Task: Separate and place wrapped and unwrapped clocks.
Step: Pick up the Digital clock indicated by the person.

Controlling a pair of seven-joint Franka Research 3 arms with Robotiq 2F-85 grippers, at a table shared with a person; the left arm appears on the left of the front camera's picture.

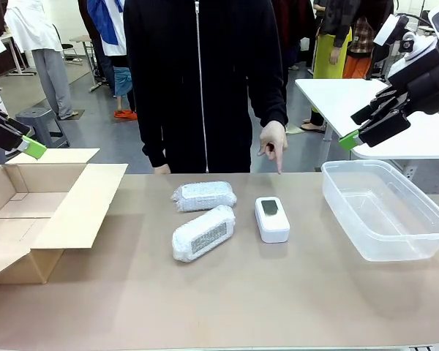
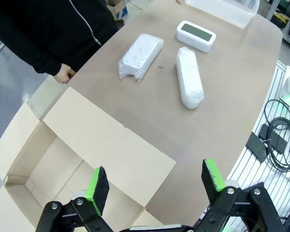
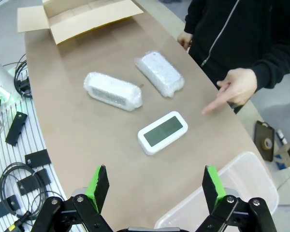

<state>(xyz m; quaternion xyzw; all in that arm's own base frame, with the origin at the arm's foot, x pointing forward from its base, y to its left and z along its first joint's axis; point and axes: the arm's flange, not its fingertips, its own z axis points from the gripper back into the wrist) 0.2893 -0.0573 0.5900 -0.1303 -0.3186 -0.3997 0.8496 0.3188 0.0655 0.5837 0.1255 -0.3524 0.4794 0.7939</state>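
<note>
My right fingers [image 1: 349, 139], spread empty at upper right, are nearer the bare clock [image 1: 272, 218] at centre, lying lengthwise up-frame; left fingers [image 1: 32, 148], far left, likewise spread.

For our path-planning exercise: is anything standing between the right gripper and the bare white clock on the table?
Nothing visible does. The right gripper hangs open, the bare clock lies uncovered, and the person's hand points from its far side, off that line.

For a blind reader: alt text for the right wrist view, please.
A white rectangular digital clock lies on a brown table beside two oblong bubble-wrapped bundles; a person's hand points toward it. The open right gripper hangs above.
</note>
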